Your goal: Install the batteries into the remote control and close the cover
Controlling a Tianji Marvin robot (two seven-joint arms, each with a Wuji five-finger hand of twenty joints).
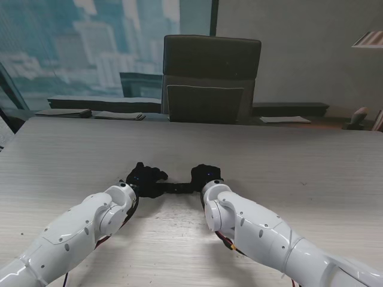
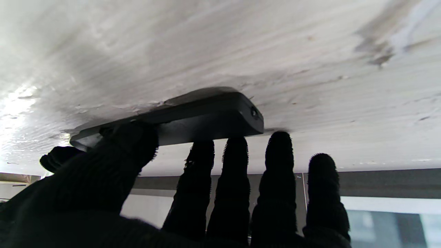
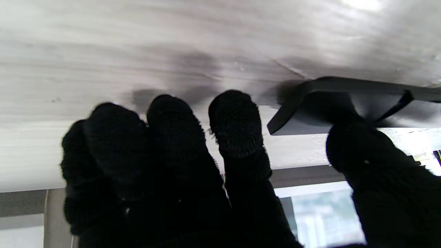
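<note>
The black remote control lies flat on the table between my two black-gloved hands. My left hand holds its left end. In the left wrist view the thumb rests on the remote control and two fingertips touch its far side. My right hand is at the other end. There the thumb presses on a thin dark piece, either the cover or the remote's end, while the other fingers rest beside it holding nothing. No batteries can be seen.
The pale wood-grain table spreads wide around the hands. A dark office chair stands behind its far edge. Flat papers or pads lie on the ledge beyond, at the left and right.
</note>
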